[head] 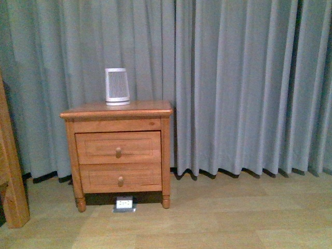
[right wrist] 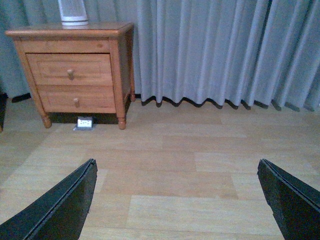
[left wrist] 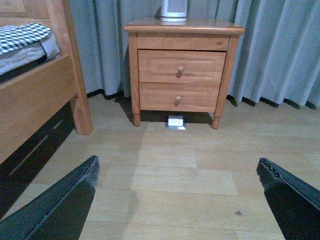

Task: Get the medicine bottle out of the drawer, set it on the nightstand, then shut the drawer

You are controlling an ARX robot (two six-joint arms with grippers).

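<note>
The drawer (head: 118,148), upper of two, sits flush in the nightstand (head: 116,124) front, so its inside is hidden and the medicine bottle shows in no view. A ribbed white-grey device (head: 117,86) stands on the tabletop (head: 148,108), its upper part cut off in both wrist views. A small pale box (head: 124,204) under the nightstand is a floor power socket. The left gripper (left wrist: 177,165) and right gripper (right wrist: 176,165) are each spread wide, empty, above the floor (right wrist: 175,150)

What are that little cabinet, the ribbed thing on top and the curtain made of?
Nightstand: wood by its look, orange-brown with a light sheen, faint grain and turned feet. Ribbed device: probably plastic, white-grey and matte, with fine even ribs. Curtain: grey-blue cloth, hanging in soft folds; which fibre cannot be told.
</note>
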